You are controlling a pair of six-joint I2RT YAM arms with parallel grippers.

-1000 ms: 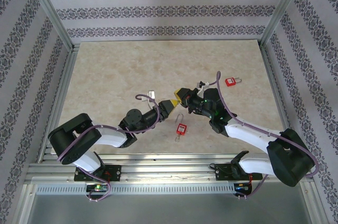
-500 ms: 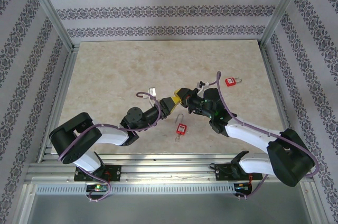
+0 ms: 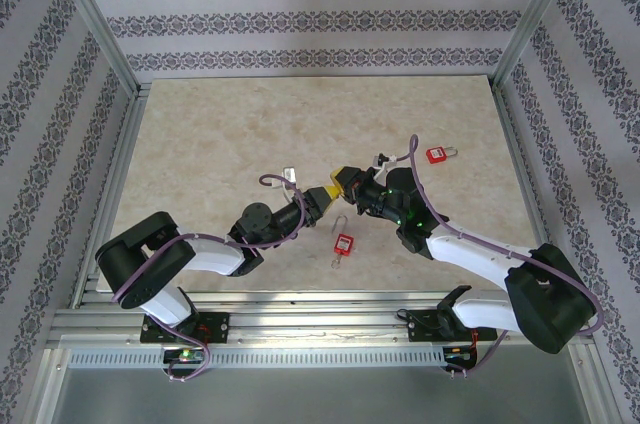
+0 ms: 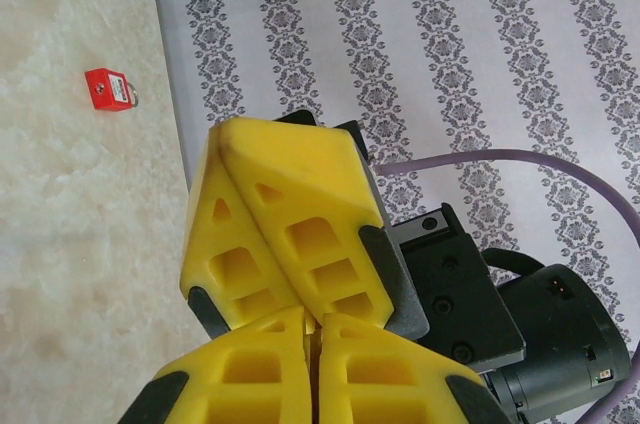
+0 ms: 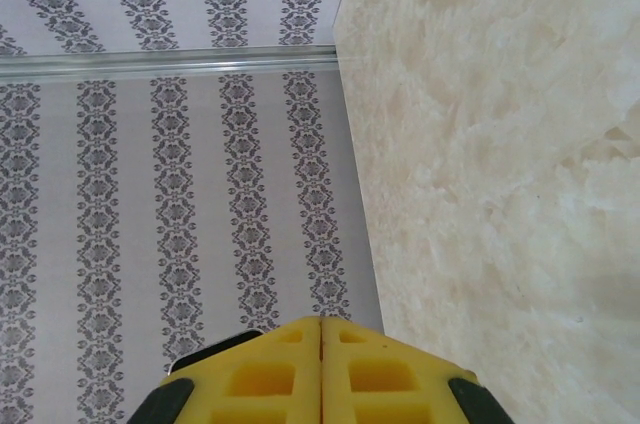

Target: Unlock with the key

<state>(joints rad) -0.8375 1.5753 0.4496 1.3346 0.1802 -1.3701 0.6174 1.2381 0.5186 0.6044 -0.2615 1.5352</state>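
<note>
Above the middle of the table my two grippers meet. My left gripper (image 3: 329,190) (image 4: 312,320) has its yellow fingers pressed together against the seam of my right gripper's (image 3: 341,178) (image 4: 223,134) fingers. A small yellow sliver, apparently the key (image 4: 309,325), is pinched right at that meeting point; most of it is hidden. In the right wrist view my right gripper (image 5: 320,321) is shut, with nothing showing past its tips. A red padlock (image 3: 344,243) with a silver shackle lies on the table just below the grippers.
A second red padlock (image 3: 436,154) (image 4: 108,90) lies at the right side of the table close to the patterned side wall (image 4: 420,64). Aluminium frame posts (image 3: 95,19) and patterned walls ring the marbled tabletop (image 3: 220,134).
My left gripper has edged right towards the right gripper and closed its fingers at that gripper's seam. The right arm and both padlocks have stayed put.
</note>
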